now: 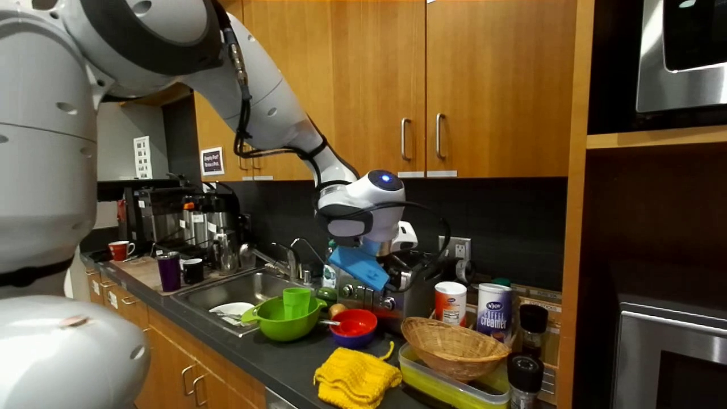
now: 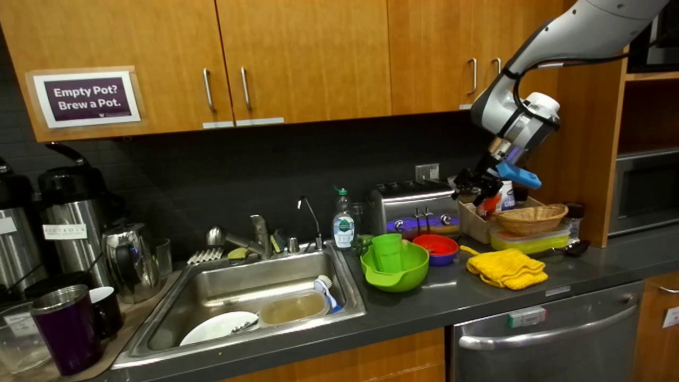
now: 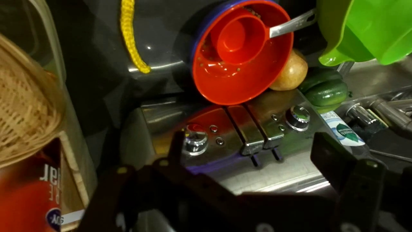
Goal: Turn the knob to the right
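Note:
A steel toaster (image 2: pixel 416 197) stands on the counter against the dark back wall. It has two round chrome knobs, one near each end of its front, with two levers (image 3: pixel 252 146) between them. One knob (image 3: pixel 196 143) shows just beside my left fingertip in the wrist view, partly behind it. The other knob (image 3: pixel 298 118) shows in the upper right. Both knobs also show in an exterior view, near the sugar can side (image 2: pixel 446 219) and near the soap side (image 2: pixel 398 225). My gripper (image 3: pixel 250 141) is open and empty. It hangs above the toaster's end (image 2: pixel 478 185), apart from the knobs.
A red bowl (image 3: pixel 254 80) stands close before the toaster, beside a green bowl (image 2: pixel 398 278). A wicker basket (image 2: pixel 533 218), a sugar can (image 1: pixel 450 301) and a creamer can (image 1: pixel 493 312) stand beside it. A yellow cloth (image 2: pixel 506 268) lies in front. Upper cabinets (image 1: pixel 500 85) overhang the counter.

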Available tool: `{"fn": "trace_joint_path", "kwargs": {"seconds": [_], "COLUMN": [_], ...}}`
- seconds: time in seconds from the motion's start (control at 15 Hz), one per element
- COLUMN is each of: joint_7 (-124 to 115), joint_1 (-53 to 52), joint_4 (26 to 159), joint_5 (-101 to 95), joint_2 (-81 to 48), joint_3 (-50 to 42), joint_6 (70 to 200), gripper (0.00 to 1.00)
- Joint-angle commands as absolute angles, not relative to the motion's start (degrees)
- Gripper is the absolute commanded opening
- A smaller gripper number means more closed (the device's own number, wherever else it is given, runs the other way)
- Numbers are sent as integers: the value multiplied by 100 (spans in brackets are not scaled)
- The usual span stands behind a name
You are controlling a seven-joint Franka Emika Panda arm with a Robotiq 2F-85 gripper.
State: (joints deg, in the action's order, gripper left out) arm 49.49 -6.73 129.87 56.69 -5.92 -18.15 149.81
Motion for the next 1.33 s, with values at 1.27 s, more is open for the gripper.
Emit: {"fn": "trace_joint_path", "kwargs": {"seconds": [1.27], "joint_7": [6736], "joint_1": [-719], "joint_4": [12360], "joint_5": [6289], "joint_2": [-1477], "joint_3": [-1414], "joint_6": [15962], "gripper": [100]}}
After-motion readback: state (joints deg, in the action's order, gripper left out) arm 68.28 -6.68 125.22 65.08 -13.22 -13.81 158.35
